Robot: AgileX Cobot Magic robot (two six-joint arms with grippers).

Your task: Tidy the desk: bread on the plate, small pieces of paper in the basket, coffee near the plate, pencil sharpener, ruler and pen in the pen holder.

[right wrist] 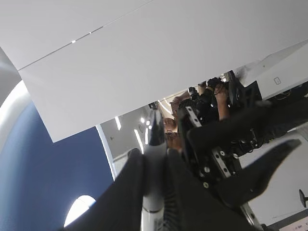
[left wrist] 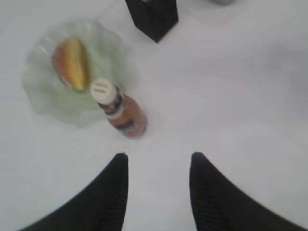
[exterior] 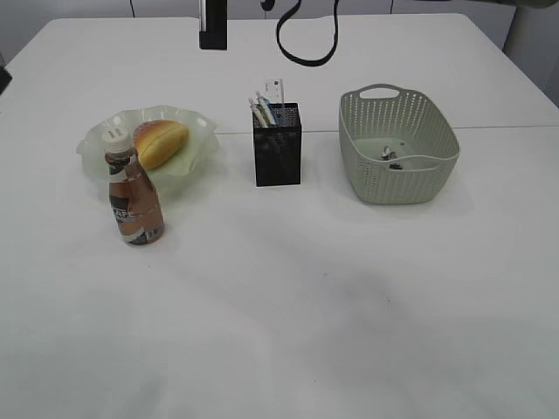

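The bread (exterior: pixel 161 142) lies on the wavy green plate (exterior: pixel 196 159). The coffee (exterior: pixel 134 196) stands upright against the plate's front rim. The black pen holder (exterior: pixel 278 148) holds the ruler (exterior: pixel 274 90) and pens (exterior: pixel 260 112). Small pieces of paper (exterior: pixel 389 156) lie in the basket (exterior: pixel 397 179). The pencil sharpener is out of view. Neither gripper shows in the exterior view. My left gripper (left wrist: pixel 159 161) hangs open and empty above the desk (left wrist: pixel 231 96), short of the coffee (left wrist: pixel 122 110). My right gripper (right wrist: pixel 153 154) points sideways, shut on a grey-and-white pen (right wrist: pixel 150 202).
A black part (exterior: pixel 212 26) and a looped black cable (exterior: pixel 306 48) of my right arm hang above the desk's far side. The right wrist view shows ceiling panels (right wrist: pixel 120 48) and dark arm hardware (right wrist: pixel 226 139) beside the gripper.
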